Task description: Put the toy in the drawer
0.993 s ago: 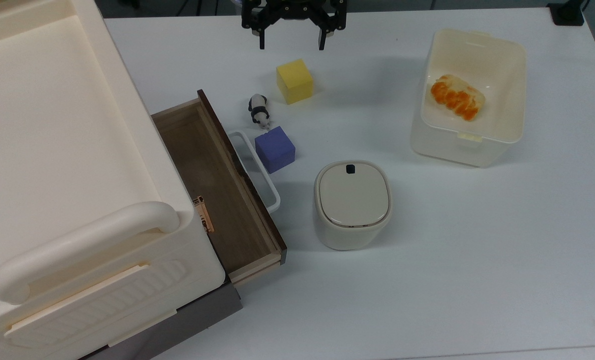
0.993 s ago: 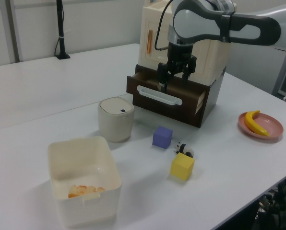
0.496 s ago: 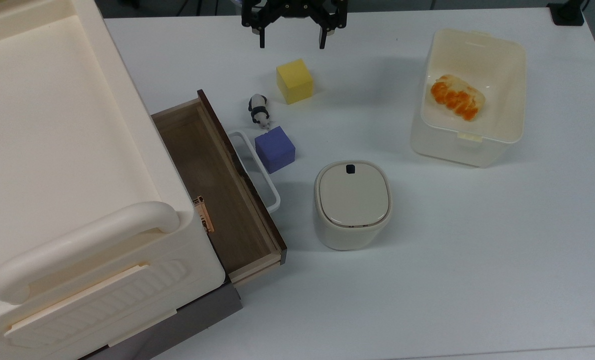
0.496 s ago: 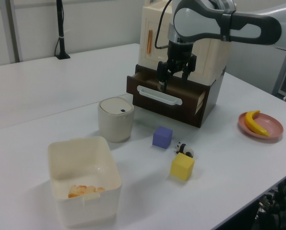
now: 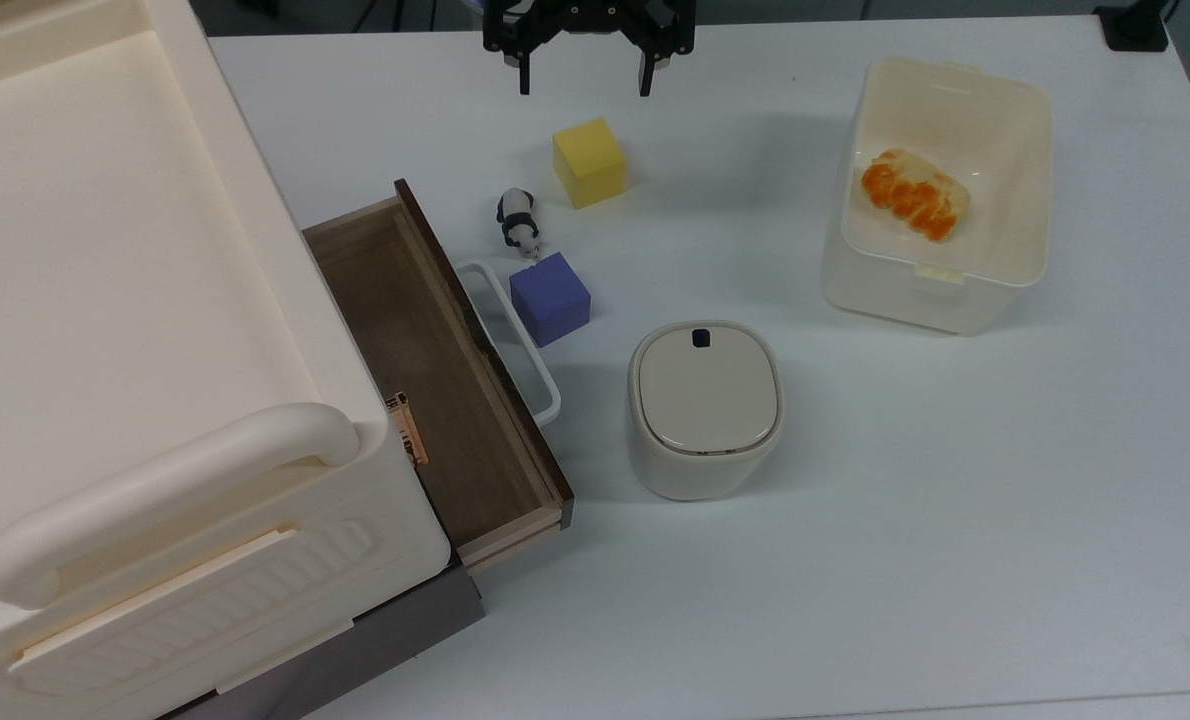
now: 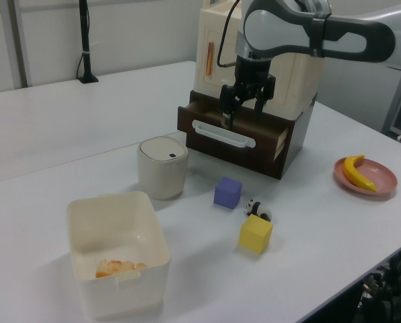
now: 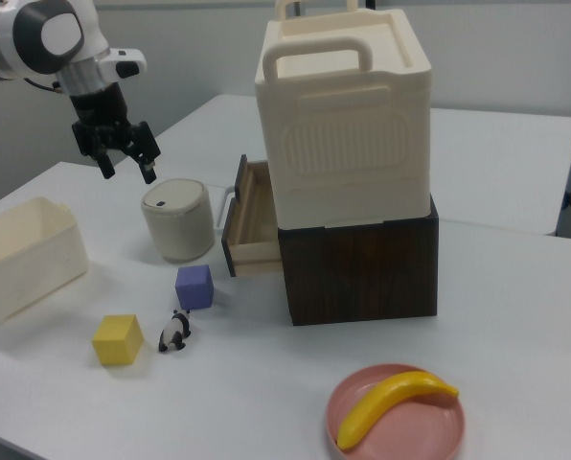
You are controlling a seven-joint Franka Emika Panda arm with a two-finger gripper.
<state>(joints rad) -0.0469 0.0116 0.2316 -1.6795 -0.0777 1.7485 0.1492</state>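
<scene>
Hand (image 5: 583,88) spread, empty, high above yellow cube (image 5: 589,162). Toy (image 5: 518,220) beside cube, near open drawer (image 5: 425,370). Likely light, rigid, tippy; pinch across body.

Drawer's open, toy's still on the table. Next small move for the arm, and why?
Probably bring the tool over the toy and start lowering. The tool hangs open and empty above the table, past the yellow cube. The toy lies between the yellow cube and the purple cube, beside the open drawer.
</scene>
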